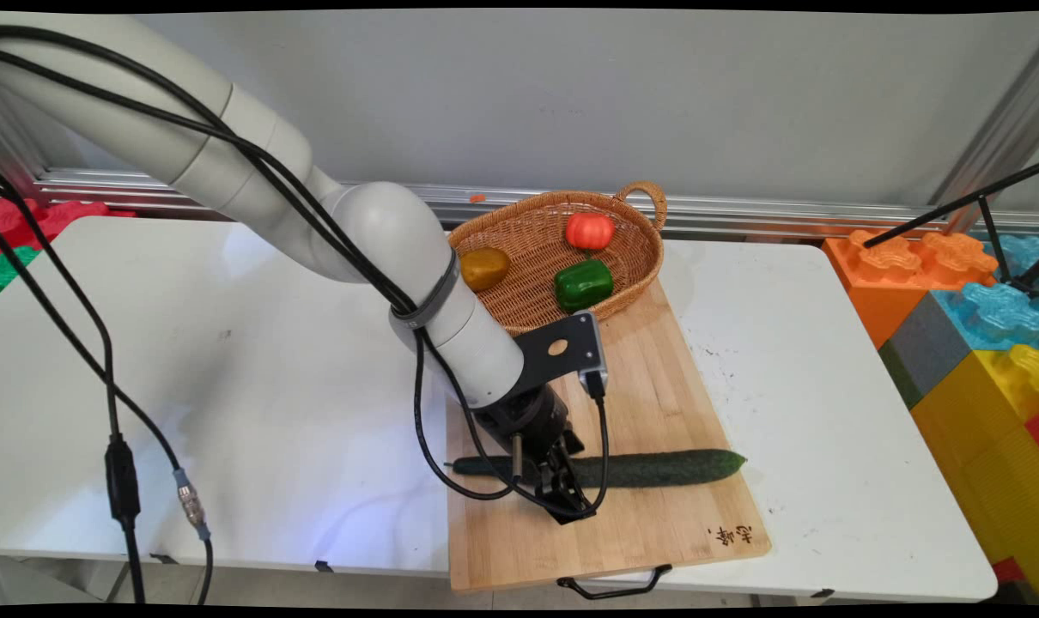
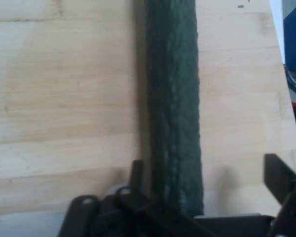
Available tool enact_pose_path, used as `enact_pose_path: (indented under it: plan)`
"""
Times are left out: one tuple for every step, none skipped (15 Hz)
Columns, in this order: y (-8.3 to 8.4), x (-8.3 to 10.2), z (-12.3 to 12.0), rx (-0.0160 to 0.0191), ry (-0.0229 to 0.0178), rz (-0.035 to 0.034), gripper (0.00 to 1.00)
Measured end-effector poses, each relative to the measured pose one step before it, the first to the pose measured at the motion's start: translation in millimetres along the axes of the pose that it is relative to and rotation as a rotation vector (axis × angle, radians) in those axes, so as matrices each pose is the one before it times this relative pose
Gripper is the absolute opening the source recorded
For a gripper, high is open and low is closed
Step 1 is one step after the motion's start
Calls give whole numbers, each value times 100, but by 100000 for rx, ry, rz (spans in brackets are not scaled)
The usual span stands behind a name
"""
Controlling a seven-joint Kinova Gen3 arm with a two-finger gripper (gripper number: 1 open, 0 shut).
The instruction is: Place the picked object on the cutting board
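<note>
A long dark green cucumber (image 1: 657,468) lies lengthwise across the near part of a wooden cutting board (image 1: 648,395). My gripper (image 1: 562,491) is down over the cucumber's left part, open. In the hand view the cucumber (image 2: 175,98) runs up the middle of the board (image 2: 64,98). The gripper (image 2: 207,170) straddles it: the left finger (image 2: 136,174) sits against its side, and the right finger (image 2: 278,172) stands well apart from it.
A wicker basket (image 1: 532,296) at the board's far end holds a red tomato (image 1: 590,230), a green pepper (image 1: 583,284) and a brownish potato (image 1: 484,268). Big foam blocks (image 1: 957,326) stand right of the table. A black handle (image 1: 614,588) hangs at the board's near edge.
</note>
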Motion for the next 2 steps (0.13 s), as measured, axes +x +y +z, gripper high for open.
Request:
enact_pose_path:
  plan:
    - [38, 77, -111, 70, 151, -203, 100]
    - [45, 136, -232, 48, 301, -422, 100]
